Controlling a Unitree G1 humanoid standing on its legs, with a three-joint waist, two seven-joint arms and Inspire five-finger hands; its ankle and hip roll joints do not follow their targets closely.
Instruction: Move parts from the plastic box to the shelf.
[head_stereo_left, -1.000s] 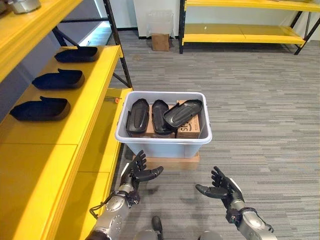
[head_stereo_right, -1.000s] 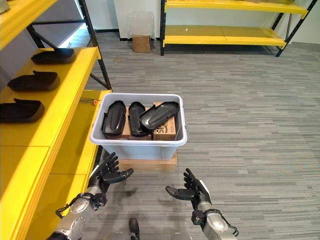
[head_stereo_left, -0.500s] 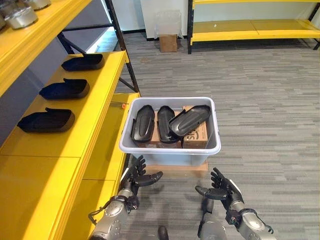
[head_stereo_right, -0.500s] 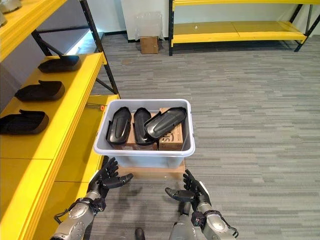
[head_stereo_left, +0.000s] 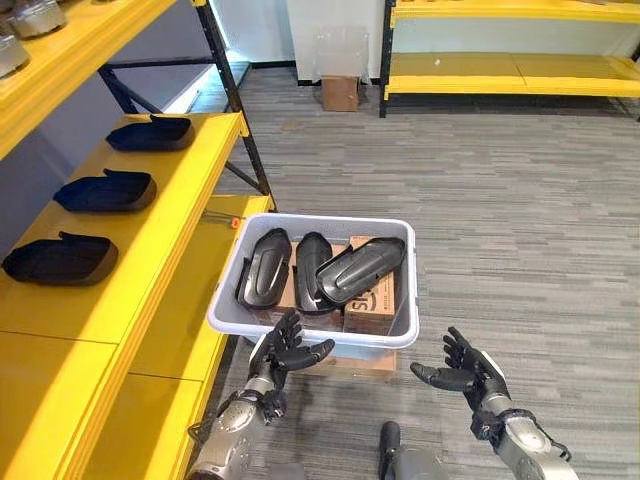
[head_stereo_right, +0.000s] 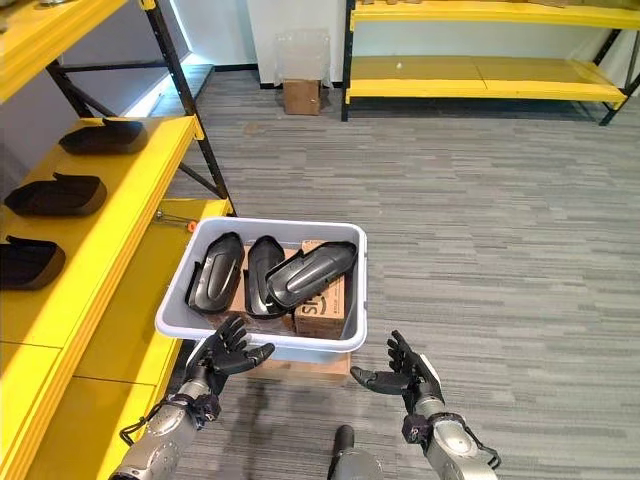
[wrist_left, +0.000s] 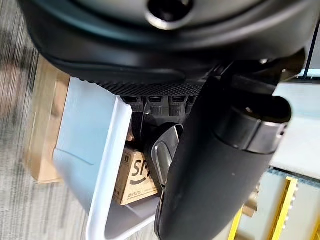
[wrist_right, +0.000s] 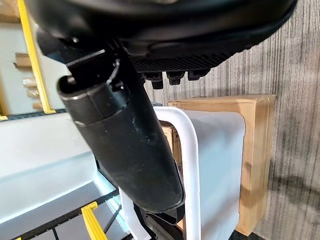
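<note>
Parts: three black moulded shells lying in the grey plastic box on the floor, beside the yellow shelf.
Handling: probably light, stiff, smooth; likely best gripped across a narrow end.
Left hand: fingers spread, empty, at the box's near rim.
Right hand: released, empty, beside the box.

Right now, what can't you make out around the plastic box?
- Plastic box floor: head views, covered by black parts and cardboard boxes.
- Cardboard box under it: head views, hidden by the box.
- Left hand touching the box's front wall or not: head views, overlap, unclear.
- Right hand: open, holds nothing.
</note>
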